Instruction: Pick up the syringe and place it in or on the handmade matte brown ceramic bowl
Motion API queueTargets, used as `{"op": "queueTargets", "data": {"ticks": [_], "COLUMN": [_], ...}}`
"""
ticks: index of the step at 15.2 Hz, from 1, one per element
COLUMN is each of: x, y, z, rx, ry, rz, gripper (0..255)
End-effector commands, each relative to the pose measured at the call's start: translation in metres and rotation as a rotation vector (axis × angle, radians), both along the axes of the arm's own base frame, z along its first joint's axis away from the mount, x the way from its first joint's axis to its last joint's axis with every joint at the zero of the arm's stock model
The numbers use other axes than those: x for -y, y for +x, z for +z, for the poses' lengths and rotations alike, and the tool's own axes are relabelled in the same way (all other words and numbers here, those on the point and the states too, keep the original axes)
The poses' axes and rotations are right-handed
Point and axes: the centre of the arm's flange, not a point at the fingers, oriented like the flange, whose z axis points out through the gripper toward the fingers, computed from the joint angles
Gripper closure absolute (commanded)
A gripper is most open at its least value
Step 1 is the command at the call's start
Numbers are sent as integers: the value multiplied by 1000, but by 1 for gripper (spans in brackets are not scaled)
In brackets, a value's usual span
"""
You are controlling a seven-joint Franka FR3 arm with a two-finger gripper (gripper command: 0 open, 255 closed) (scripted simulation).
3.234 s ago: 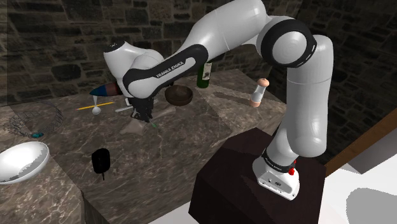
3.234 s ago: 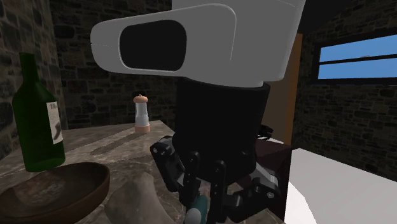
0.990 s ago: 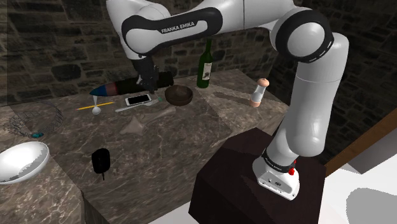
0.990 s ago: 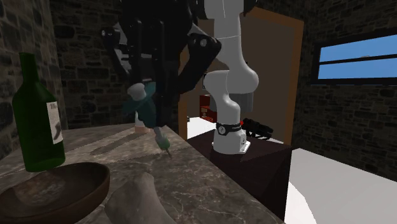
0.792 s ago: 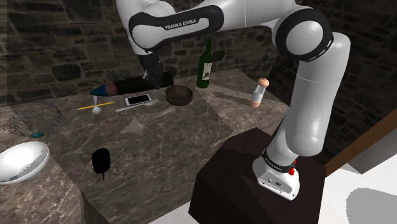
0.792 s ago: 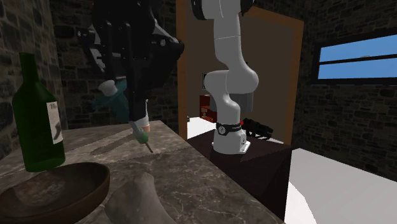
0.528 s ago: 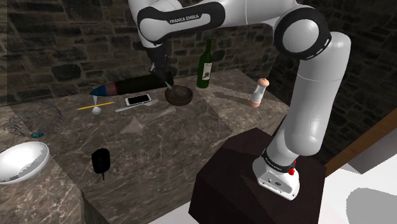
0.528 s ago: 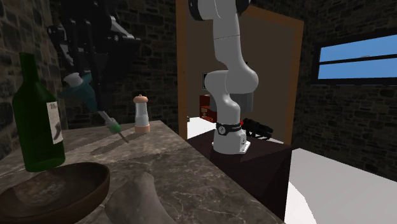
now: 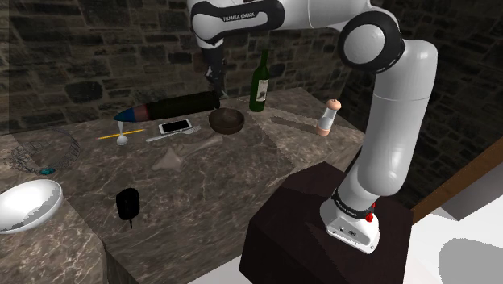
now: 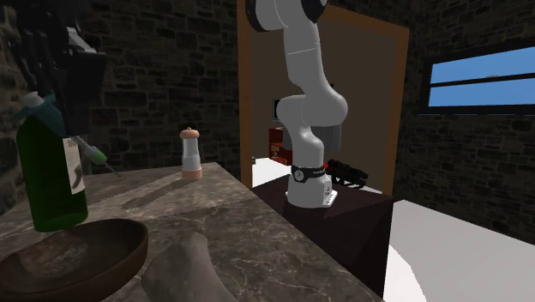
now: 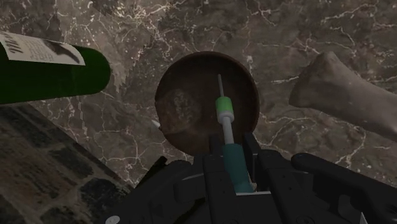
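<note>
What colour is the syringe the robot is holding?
The syringe is teal and green with a pale thin rod, seen best in the wrist view.

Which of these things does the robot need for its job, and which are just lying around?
For the job:
- hand, holding the syringe
- brown bowl under it

Just lying about:
- green bottle
- grinder
- phone
- bone
- white bowl
</note>
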Motion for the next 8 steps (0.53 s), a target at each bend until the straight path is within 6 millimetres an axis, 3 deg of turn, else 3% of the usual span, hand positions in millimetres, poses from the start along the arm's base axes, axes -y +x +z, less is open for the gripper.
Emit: {"op": "queueTargets", "data": {"ticks": [1, 3, 8], "x": [24, 45, 45], "y": [7, 13, 13], "z": [4, 6, -20], "rx": [0, 0, 0], "ry": [0, 0, 0], "rz": [1, 1, 1], "gripper": [255, 255, 255]}}
